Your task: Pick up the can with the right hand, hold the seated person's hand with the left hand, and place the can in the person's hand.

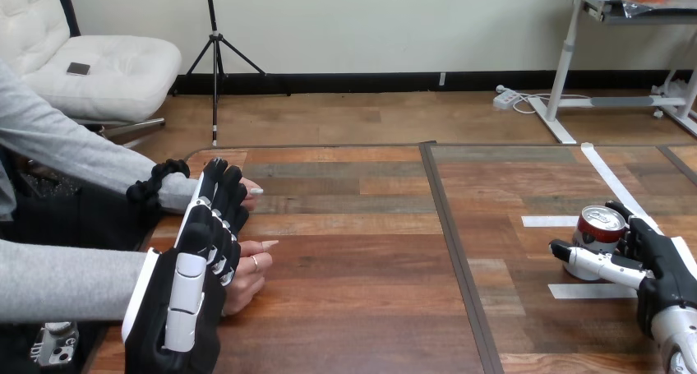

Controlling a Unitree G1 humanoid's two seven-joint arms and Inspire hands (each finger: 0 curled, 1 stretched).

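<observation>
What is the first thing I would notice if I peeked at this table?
Probably the robot's black-and-white left hand at the table's left side, its straight fingers stretched over the person's nearer hand and reaching the person's farther hand. Then your eye would jump far right, where the right hand has thumb and fingers open on either side of a red-and-silver can standing upright on the wooden table.

Red can point(598, 226), silver top, upright on desk point(353, 308) right side, btwn white tape strips point(592, 291). Person's hands point(251, 267) at left edge.
</observation>
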